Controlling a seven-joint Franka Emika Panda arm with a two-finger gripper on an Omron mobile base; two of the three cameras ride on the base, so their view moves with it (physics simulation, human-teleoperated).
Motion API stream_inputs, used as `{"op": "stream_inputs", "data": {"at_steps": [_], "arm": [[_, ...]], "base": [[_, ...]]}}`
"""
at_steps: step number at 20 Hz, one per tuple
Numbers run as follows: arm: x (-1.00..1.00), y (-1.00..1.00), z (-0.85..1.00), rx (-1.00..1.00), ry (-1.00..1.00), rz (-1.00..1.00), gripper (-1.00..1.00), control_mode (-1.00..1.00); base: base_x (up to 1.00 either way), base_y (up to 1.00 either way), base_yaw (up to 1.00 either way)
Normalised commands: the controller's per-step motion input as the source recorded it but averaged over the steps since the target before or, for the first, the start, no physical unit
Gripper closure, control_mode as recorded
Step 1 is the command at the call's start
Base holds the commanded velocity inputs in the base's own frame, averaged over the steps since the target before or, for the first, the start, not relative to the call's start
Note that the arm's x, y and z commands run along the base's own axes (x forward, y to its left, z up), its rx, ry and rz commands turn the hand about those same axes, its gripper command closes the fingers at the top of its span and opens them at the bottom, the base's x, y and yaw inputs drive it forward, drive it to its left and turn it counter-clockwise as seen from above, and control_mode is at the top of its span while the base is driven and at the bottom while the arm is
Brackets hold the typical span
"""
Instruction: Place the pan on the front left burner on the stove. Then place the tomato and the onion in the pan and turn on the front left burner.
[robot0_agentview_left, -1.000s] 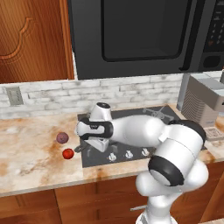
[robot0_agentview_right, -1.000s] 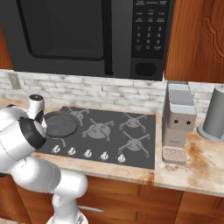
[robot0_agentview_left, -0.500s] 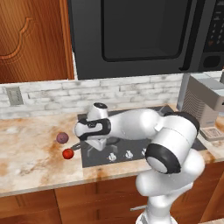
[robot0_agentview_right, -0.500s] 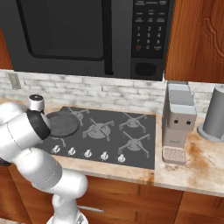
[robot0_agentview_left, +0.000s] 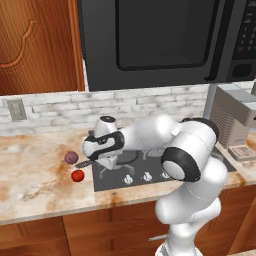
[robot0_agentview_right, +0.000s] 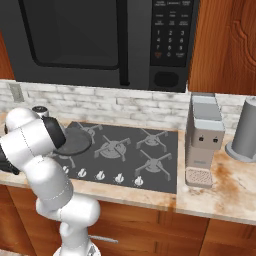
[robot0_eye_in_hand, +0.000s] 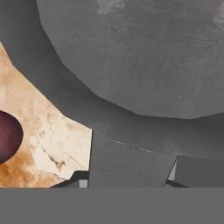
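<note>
The arm has swung left since before, the claw (robot0_eye_in_hand: 128, 181) closed on the pan (robot0_eye_in_hand: 144, 57) handle; the hand view adds the onion (robot0_eye_in_hand: 8, 135) close beside.

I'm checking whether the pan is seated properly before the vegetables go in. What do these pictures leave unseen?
- Front left burner: covered by the pan in the right base view, by the arm in the left.
- Pan handle and gripper: cut off at the bottom of the hand view, so the grip is unclear.
- Onion: cropped by the hand view's left edge.
- Knob positions: too small.
</note>
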Motion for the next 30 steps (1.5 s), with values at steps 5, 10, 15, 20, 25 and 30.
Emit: {"op": "stream_inputs", "data": {"at_steps": [5, 10, 15, 20, 25, 30], "arm": [[0.01, 0.02, -0.52, -0.08, 0.06, 0.05, 1.0, -1.0], [0.0, 0.0, -0.54, -0.04, 0.05, 0.07, 1.0, -1.0], [-0.02, 0.0, -0.51, 0.0, 0.02, 0.06, 1.0, -1.0], [-0.3, -0.01, -0.41, 0.0, 0.0, 0.01, 1.0, -1.0], [-0.54, -0.13, -0.38, 0.0, 0.0, 0.0, 1.0, -1.0], [-0.87, -0.36, -0.08, 0.02, -0.09, 0.0, -1.0, -1.0]], "base": [[0.0, 0.0, 0.0], [0.0, 0.0, 0.0], [0.0, 0.0, 0.0], [0.0, 0.0, 0.0], [0.0, 0.0, 0.0], [0.0, 0.0, 0.0]]}}
